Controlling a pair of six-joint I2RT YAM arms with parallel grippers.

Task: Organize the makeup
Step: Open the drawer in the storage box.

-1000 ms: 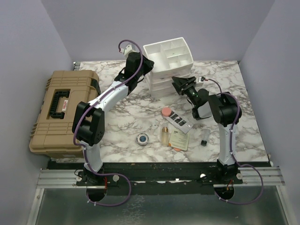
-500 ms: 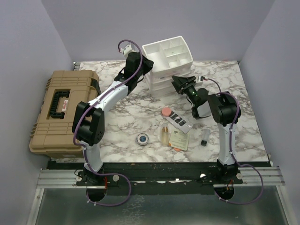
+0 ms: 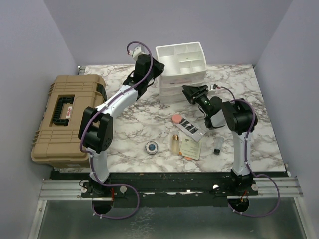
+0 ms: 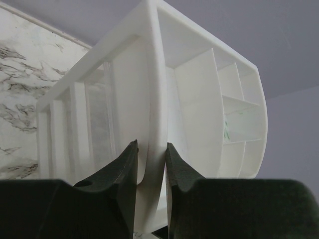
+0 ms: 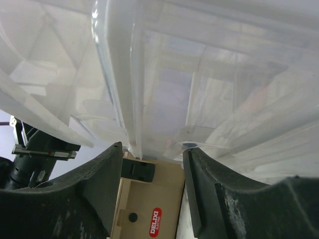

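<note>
The makeup lies on the marble table in the top view: pink round puff (image 3: 176,118), black strip palette (image 3: 190,128), amber bottle (image 3: 175,143), blue compact (image 3: 151,147), cream sachet (image 3: 190,149), dark vial (image 3: 218,148). My left gripper (image 3: 155,70) (image 4: 151,144) is shut on the left wall of the white organizer (image 3: 181,62) (image 4: 199,99). My right gripper (image 3: 191,92) (image 5: 153,147) is open at the organizer's front right lower corner, with its clear drawers (image 5: 199,74) right at the fingertips.
A big tan hard case (image 3: 65,117) lies at the table's left edge; it also shows between the right fingers (image 5: 149,209). Purple walls enclose the table on three sides. The arm bases stand at the near edge.
The organizer has shifted a little to the right and turned squarer to the table, held by my left gripper. My right gripper has stayed at its front corner.
</note>
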